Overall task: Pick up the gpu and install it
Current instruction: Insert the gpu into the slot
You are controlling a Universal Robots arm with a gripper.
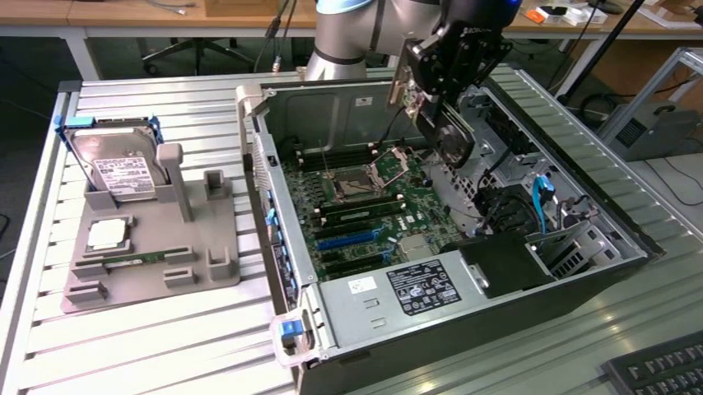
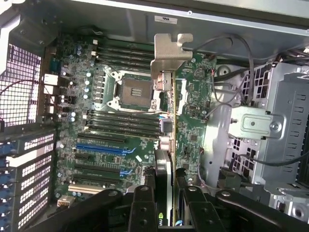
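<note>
In the exterior view, the tool (image 1: 439, 92) is seen above the open computer case (image 1: 329, 107), toward the top of the frame on the exterior view's right; it is closed part-way on the gpu (image 1: 453, 141), which hangs below it, clear of the motherboard (image 1: 374, 206). The carrying step is judged to be in hand, since the card is lifted but not yet seated. Seating is judged to call for the card's lower edge to be lined up over one of the blue slots (image 1: 346, 239), with the bracket turned to the case's slotted wall. A grey holder (image 1: 165, 263) with a hard drive (image 1: 118, 177) stands on the worktop (image 1: 132, 346) at the exterior view's left. White labels are seen on the drive and on the power supply (image 1: 423, 288), but no writing on them can be read.

In the wrist view, the gpu (image 2: 164, 169) is seen edge-on between the black fingers (image 2: 143, 208), which are pressed to its two faces; its silver bracket (image 2: 166, 53) points away from the camera. The motherboard (image 2: 96, 121) lies beneath, and the blue slots (image 2: 104, 147) sit to one side of the card's line, so it is not yet over them. A small green-and-white mark, likely Nvidia's, is seen on the card near the fingers; the lettering is cut off.
</note>
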